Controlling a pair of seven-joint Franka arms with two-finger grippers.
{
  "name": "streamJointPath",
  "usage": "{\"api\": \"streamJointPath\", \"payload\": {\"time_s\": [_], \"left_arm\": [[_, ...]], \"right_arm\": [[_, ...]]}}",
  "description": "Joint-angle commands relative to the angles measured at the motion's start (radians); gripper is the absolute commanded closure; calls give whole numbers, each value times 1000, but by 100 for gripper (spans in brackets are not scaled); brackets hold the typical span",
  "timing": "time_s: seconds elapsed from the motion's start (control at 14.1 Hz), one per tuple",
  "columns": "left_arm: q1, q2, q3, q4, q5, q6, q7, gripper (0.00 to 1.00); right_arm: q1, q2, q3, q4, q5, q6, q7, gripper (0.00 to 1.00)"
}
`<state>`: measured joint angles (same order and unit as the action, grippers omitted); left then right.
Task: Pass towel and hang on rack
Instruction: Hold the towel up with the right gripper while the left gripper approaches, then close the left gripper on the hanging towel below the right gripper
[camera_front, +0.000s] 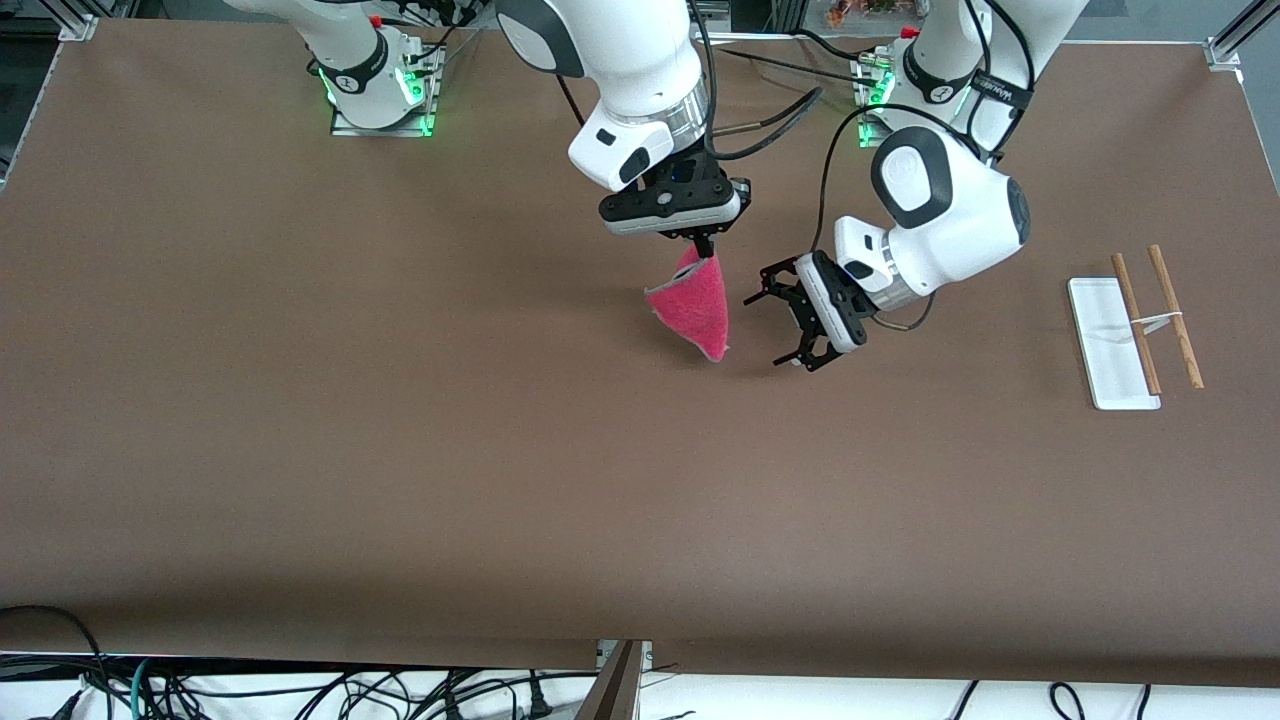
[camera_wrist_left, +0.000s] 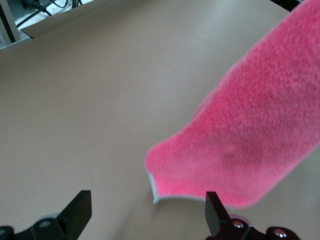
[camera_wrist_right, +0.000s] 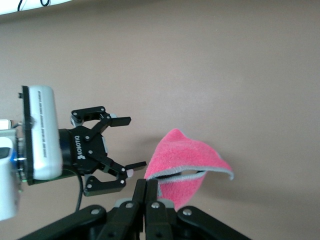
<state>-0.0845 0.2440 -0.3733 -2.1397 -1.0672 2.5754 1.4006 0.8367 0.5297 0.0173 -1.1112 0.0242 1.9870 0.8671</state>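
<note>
Dangling towel (camera_front: 692, 305) (wrist label perhaps "ROBOTIQ")

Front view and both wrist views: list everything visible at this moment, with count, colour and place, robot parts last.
towel: one, pink-red with grey edge, hanging over the table's middle from the right hand
rack: one, white base with two brown rods, lying at the left arm's end of the table
table: one, brown
cables: several, dark, below the table's near edge
right hand: one, black, shut on the towel's top
left hand: one, black, open beside the towel, not touching it
</note>
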Motion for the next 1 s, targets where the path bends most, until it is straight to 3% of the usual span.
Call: {"api": "streamJointPath", "payload": {"time_s": [0.0, 0.85, 0.93], "left_arm": [[-18, 34, -7, 38, -37, 23, 38, 0], [-118, 100, -7, 109, 26, 94, 69, 0], [-121, 101, -7, 109, 38, 94, 78, 11]], "right_arm": [[9, 1, -11, 21, 2, -4, 6, 100], [9, -5, -14, 21, 0, -4, 3, 100], [9, -5, -14, 21, 0, -4, 3, 100]]}}
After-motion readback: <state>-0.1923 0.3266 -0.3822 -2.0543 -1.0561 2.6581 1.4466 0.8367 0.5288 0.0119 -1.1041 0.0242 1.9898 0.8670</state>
